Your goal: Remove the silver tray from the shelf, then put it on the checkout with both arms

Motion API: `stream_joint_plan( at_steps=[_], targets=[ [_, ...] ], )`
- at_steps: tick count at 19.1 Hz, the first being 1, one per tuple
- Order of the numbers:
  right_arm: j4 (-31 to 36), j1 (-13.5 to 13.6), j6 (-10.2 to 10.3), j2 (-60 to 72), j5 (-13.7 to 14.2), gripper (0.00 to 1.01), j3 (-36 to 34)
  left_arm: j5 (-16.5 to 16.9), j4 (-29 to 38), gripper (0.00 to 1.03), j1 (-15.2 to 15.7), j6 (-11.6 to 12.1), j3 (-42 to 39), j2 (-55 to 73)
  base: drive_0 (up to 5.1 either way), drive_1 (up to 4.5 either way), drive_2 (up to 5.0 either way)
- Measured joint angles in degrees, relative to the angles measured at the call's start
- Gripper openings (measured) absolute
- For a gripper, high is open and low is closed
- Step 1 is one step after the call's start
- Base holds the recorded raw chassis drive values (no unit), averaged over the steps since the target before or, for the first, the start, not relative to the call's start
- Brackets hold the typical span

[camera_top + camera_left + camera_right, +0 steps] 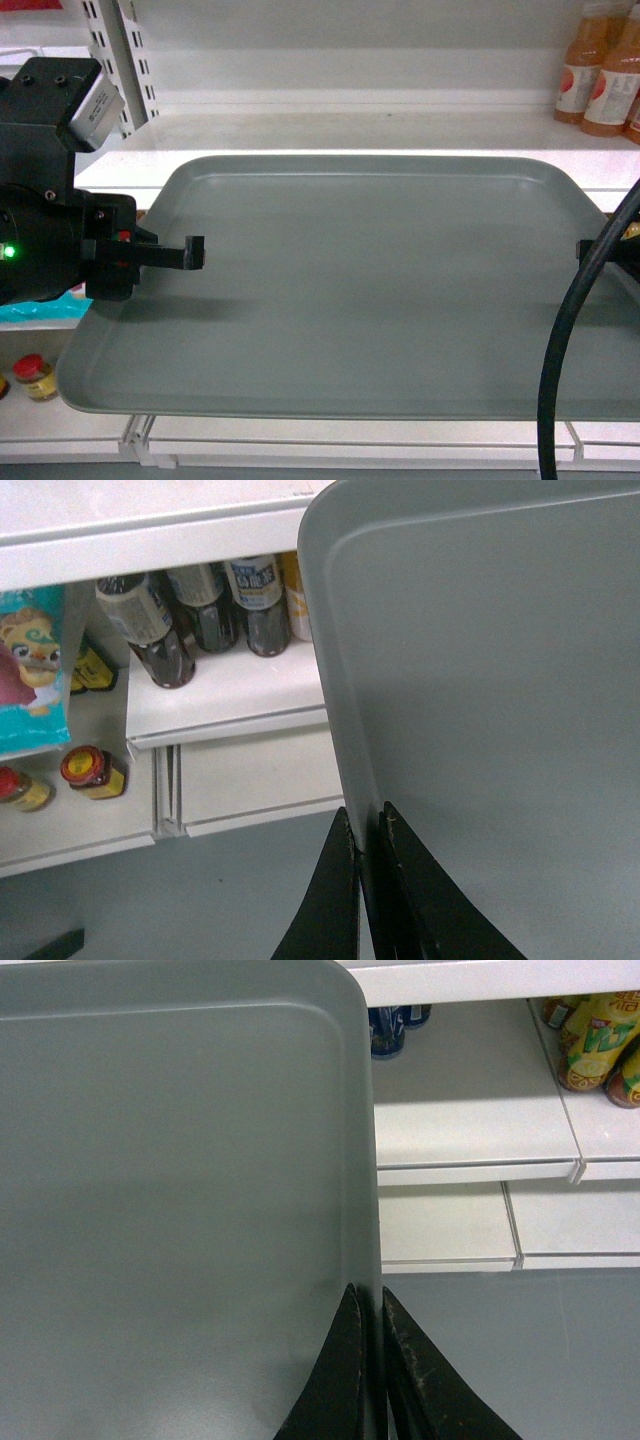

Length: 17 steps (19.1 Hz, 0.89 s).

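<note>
The silver tray (370,290) filled most of the head view, held level in front of the shelf (350,125), its far rim overlapping the shelf's front edge; whether it touched the board could not be told. Its near right corner ran out of the picture behind a thick black cable (570,330).

The left gripper (368,830) was clamped on the tray's left rim, one black finger under the edge and one over it, as the left wrist view showed. In the head view only the upper finger reached over the tray floor, the rest of the arm being a dark bulk with a green light (10,252). The right gripper (368,1315) pinched the right rim in the same way; in the head view it was nearly all cut off at the frame edge.

Below and beside the tray stood lower shelf boards with dark bottles (190,620), red-lidded jars (90,770) and a turquoise packet (30,670), partly cropped. Orange drink bottles (600,70) stood top right, their caps out of frame. Yellow bottles (595,1045) were half hidden at the right wrist view's corner.
</note>
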Motion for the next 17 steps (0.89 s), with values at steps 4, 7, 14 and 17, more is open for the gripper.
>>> stream_joint_plan(
  at_steps=[4, 7, 14, 17],
  targets=[
    [0.1, 0.0, 0.0, 0.0, 0.0, 0.03, 0.0, 0.0, 0.0, 0.03, -0.1, 0.0, 0.0, 0.0, 0.1, -4.03, 4.2],
    [0.3, 0.0, 0.0, 0.0, 0.0, 0.03, 0.0, -0.1, 0.0, 0.03, 0.0, 0.0, 0.0, 0.0, 0.1, -4.03, 4.2],
    [-0.2, 0.0, 0.0, 0.0, 0.0, 0.03, 0.0, 0.0, -0.2, 0.03, 0.0, 0.0, 0.0, 0.1, 0.1, -4.04, 4.2],
    [0.2, 0.0, 0.0, 0.0, 0.0, 0.03, 0.0, 0.0, 0.2, 0.03, -0.1, 0.0, 0.0, 0.1, 0.0, -4.08, 4.1]
  ],
)
